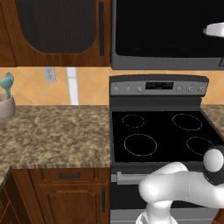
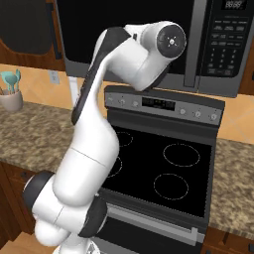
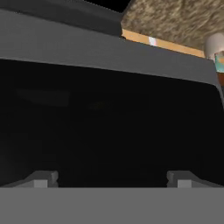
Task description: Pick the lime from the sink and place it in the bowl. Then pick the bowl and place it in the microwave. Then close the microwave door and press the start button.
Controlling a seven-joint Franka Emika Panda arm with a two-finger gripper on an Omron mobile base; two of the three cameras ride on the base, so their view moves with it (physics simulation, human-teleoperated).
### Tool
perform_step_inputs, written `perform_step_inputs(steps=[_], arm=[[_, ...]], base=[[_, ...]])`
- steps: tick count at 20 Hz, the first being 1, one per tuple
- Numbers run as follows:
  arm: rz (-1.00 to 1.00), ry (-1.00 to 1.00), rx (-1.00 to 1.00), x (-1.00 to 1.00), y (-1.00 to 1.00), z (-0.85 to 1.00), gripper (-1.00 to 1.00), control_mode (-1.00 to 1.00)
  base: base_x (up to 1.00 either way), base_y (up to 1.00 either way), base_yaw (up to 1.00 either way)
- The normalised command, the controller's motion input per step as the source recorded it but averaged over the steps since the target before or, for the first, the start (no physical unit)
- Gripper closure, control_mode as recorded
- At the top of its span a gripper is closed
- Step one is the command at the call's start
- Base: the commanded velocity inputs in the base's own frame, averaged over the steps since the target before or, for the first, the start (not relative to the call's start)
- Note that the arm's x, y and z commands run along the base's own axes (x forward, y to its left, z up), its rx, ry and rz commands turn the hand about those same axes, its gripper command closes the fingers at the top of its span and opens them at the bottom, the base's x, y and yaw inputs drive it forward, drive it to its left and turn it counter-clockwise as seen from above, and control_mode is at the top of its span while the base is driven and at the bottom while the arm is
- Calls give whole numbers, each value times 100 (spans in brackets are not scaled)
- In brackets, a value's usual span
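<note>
The microwave [image 1: 168, 63] hangs above the stove, and its glossy black microwave door [image 1: 166, 30] [image 2: 79, 30] [image 3: 109, 122] looks flush with the front. Its keypad [image 2: 225, 39] with the buttons is at the right end. My arm is raised in front of the door, with the wrist [image 2: 168, 39] close to the glass. In the hand view my gripper [image 3: 111, 179] faces the dark door panel. Its fingertips [image 3: 41, 179] stand wide apart, open, with nothing between them. The lime, the bowl and the sink are out of view.
A black glass-top stove [image 1: 157, 131] [image 2: 163, 163] sits right below the microwave. Granite counter [image 1: 52, 131] runs on both sides of it. A utensil holder [image 1: 5, 105] [image 2: 11, 99] stands at the far left by the wall. Wooden cabinets [image 1: 57, 26] hang beside the microwave.
</note>
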Motion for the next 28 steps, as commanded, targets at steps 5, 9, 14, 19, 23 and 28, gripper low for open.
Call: perform_step_inputs(steps=[5, 9, 14, 19, 23, 28], arm=[[21, -10, -4, -83, -52, -37, -100, -100], [17, 0, 21, -62, -90, -99, -100, -100], [11, 1, 29, -16, -83, -38, -100, -100], [2, 1, 24, 23, -79, 1, -100, -100], [1, 10, 32, 14, -50, -3, -100, -100], [0, 22, 48, 1, -32, -8, -100, -100]], base=[[0, 0, 0], [0, 0, 0], [0, 0, 0], [0, 0, 0], [0, 0, 0], [0, 0, 0]])
